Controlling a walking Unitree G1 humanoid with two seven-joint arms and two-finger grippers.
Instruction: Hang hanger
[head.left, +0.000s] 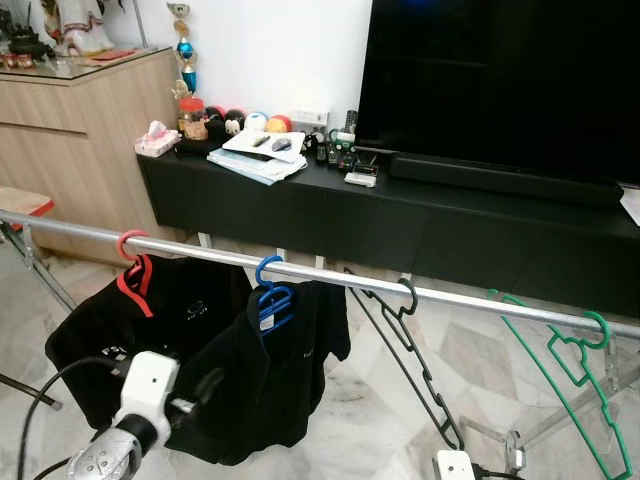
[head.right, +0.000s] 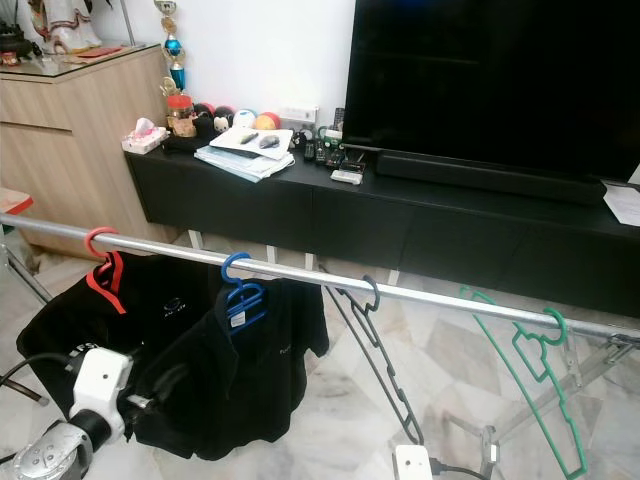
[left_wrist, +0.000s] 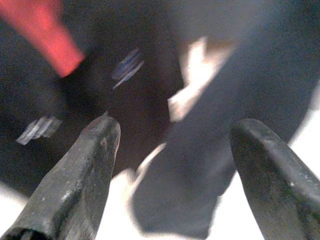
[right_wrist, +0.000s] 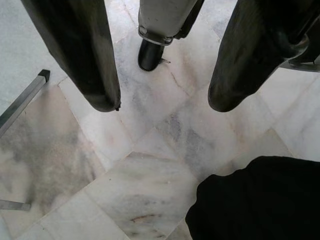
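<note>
A silver rail (head.left: 330, 278) runs across the room. On it hang a red hanger (head.left: 131, 247) and a blue hanger (head.left: 270, 285), each carrying a black shirt, then an empty black hanger (head.left: 405, 320) and an empty green hanger (head.left: 570, 360). My left gripper (head.left: 205, 390) is raised low in front of the black shirts; in the left wrist view it (left_wrist: 172, 165) is open, with blurred black cloth just ahead of its fingers (left_wrist: 85, 165) and nothing held. My right gripper (right_wrist: 162, 102) hangs low, open and empty, pointing at the marble floor.
A black TV console (head.left: 400, 215) with a large TV (head.left: 500, 80), papers and small items stands behind the rail. A wooden cabinet (head.left: 70, 130) is at the far left. A rack caster (right_wrist: 150, 52) and black cloth (right_wrist: 260, 200) lie near the right gripper.
</note>
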